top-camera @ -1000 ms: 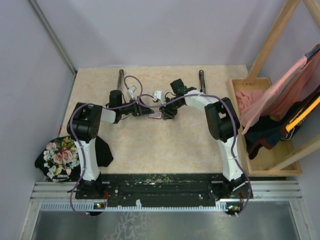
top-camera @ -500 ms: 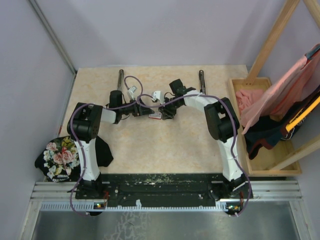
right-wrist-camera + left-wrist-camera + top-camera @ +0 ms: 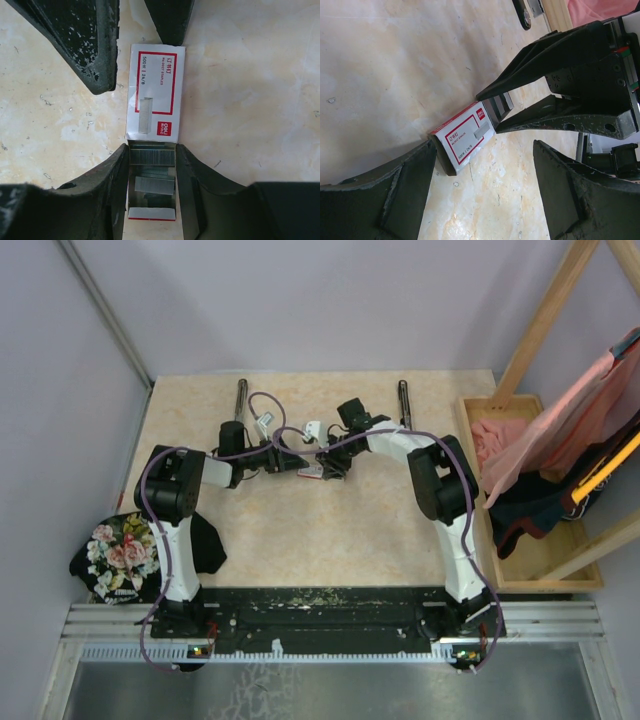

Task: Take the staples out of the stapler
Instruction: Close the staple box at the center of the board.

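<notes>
A small red-and-white box (image 3: pixel 155 82) lies on the table between both grippers, its inner tray (image 3: pixel 151 214) slid out. Grey staples (image 3: pixel 152 156) lie as strips in that tray, a second strip (image 3: pixel 154 184) behind the first. My right gripper (image 3: pixel 152 152) is shut on the tray, one finger against each side; in the top view it (image 3: pixel 331 468) is at the table's middle. My left gripper (image 3: pixel 484 165) is open, its left finger (image 3: pixel 410 185) touching the box's far end (image 3: pixel 462 137). In the top view it (image 3: pixel 298 464) faces the right gripper. I cannot tell which object is the stapler.
Two slim dark objects lie at the back of the table, one on the left (image 3: pixel 241 395) and one on the right (image 3: pixel 403 400). A wooden tray (image 3: pixel 530 575) with clothes stands at the right edge. A floral cloth (image 3: pixel 115 550) hangs off the left edge.
The right wrist has crept slightly left toward the left gripper. Nothing else has visibly moved.
</notes>
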